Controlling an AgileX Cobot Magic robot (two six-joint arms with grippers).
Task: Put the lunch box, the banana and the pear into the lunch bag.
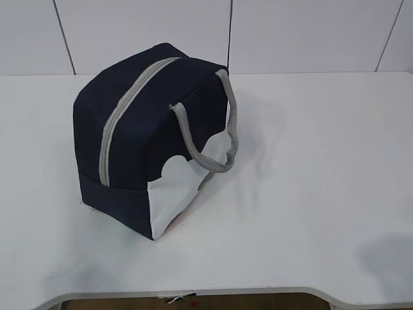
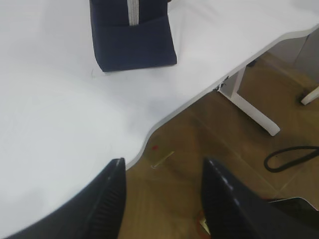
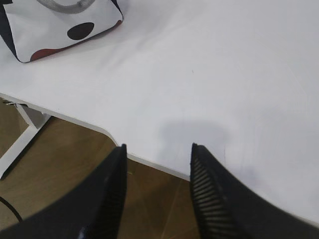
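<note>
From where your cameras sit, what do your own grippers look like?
Only the fingertips show. The left gripper has two black, tapering fingers with fine ribbed inner pads. The right gripper looks the same: black, blade-like fingers with ridged grip faces. No markings or cables on them are visible, and the arms themselves are out of view.

**Premises: table, wall and floor**

A white table (image 1: 310, 194) with a matt top is seen to fill most of the exterior view; its near edge is cut in a wavy contour. Behind it, a wall of pale panels (image 1: 142, 32) divided by thin dark seams is observed. White metal table legs (image 2: 251, 107) are recorded in the left wrist view, standing on a brown wood-pattern floor (image 2: 209, 134). A black cable (image 2: 286, 157) is noted lying on that floor. Lighting is even and diffuse, with soft shadows cast on the tabletop.
</note>
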